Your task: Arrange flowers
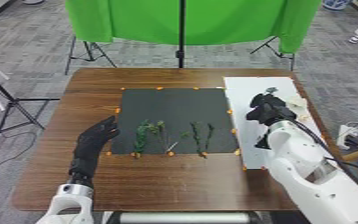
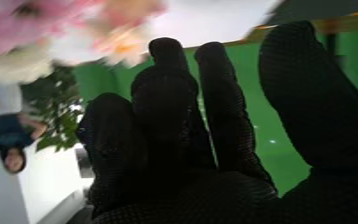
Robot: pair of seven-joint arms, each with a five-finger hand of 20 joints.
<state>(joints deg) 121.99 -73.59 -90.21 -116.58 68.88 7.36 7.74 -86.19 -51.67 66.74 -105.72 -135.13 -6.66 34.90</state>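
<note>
Brown wood with a smooth, faintly shiny surface makes up the rectangular table, where slender green stems, at least four of them, lie on one dark, flat, square-cornered mat. They run roughly lengthwise, the leftmost densely leafy, others thin and sparse. Small orange tabs dot the mat's edges. To its right is one long white sheet, bearing pale, ruffled cream flowers and, near its far end, a small grey-green piece that is too small to make out. The right hand, in black fabric, is over this sheet beside the cream flowers; it and its white arm hide much of the sheet. In the right wrist view the right hand is open, its textured fingers nearly straight, thumb well apart, holding nothing; soft-petalled pink flowers show near it, and the fingers block part of the green backdrop. The left hand is raised by the mat's left edge, fingers loosely extended, nothing in its hold. Beyond the table hangs one smooth green cloth with one upright black pole before it, over grey carpet.
</note>
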